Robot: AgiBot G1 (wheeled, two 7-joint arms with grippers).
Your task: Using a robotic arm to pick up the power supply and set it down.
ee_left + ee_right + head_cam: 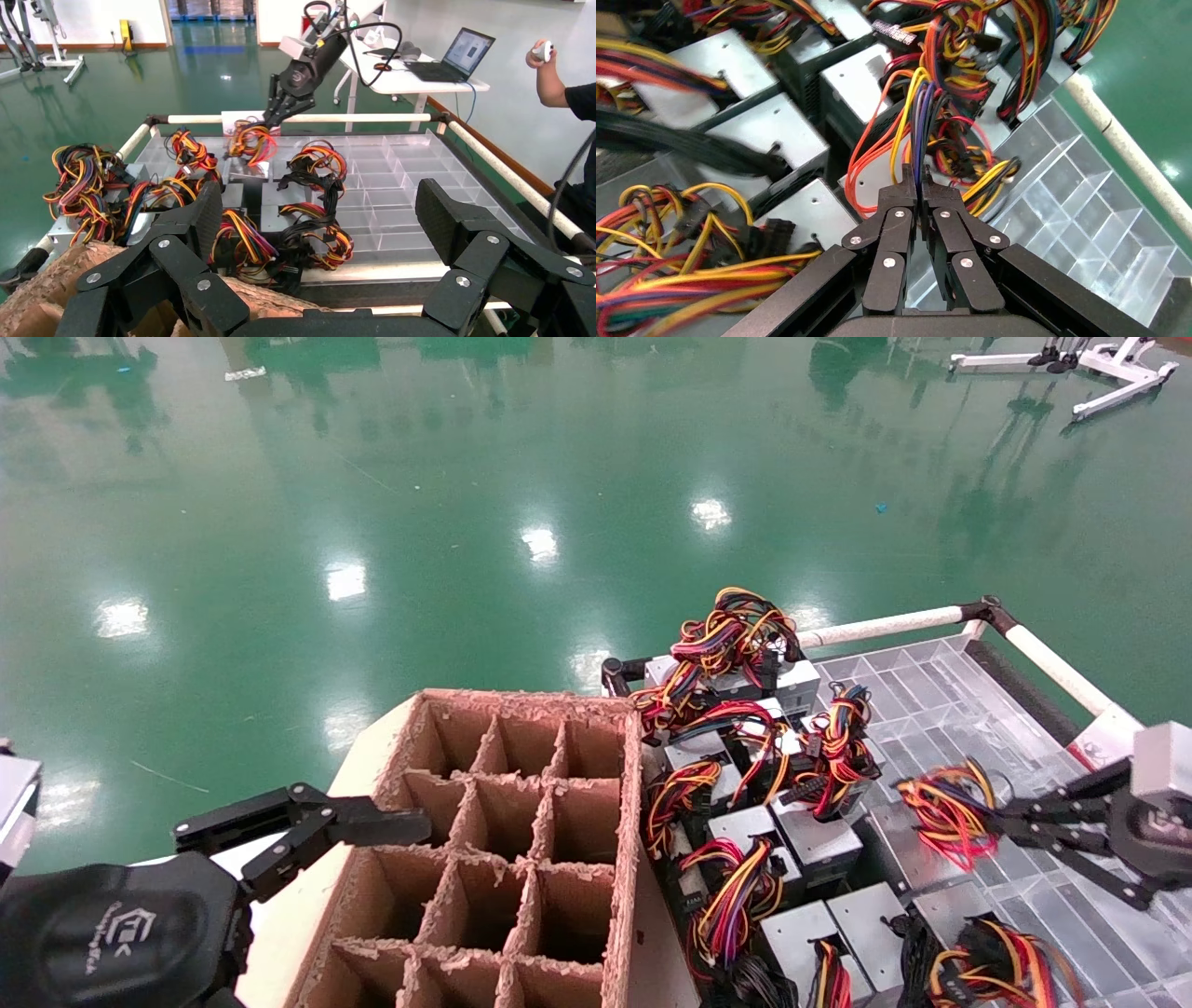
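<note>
My right gripper (1001, 822) (918, 181) is shut on the red, orange, yellow and purple wire bundle (916, 112) (948, 810) of the power supply. Its grey metal box (246, 170) lies in the tray right under the bundle, among other boxes. The left wrist view shows this black robotic arm (309, 60) reaching down from the far side, its gripper (266, 125) pinching the wires. My left gripper (358, 826) (320, 217) hangs open and empty over the near left edge of the cardboard crate (521, 784).
Several more grey supplies with tangled red, yellow and black wires (736, 775) crowd the tray's left half. The clear-divided cart tray (941, 691) has white rails (885, 626). A person (569, 91) and a laptop desk (422, 74) are beyond the cart.
</note>
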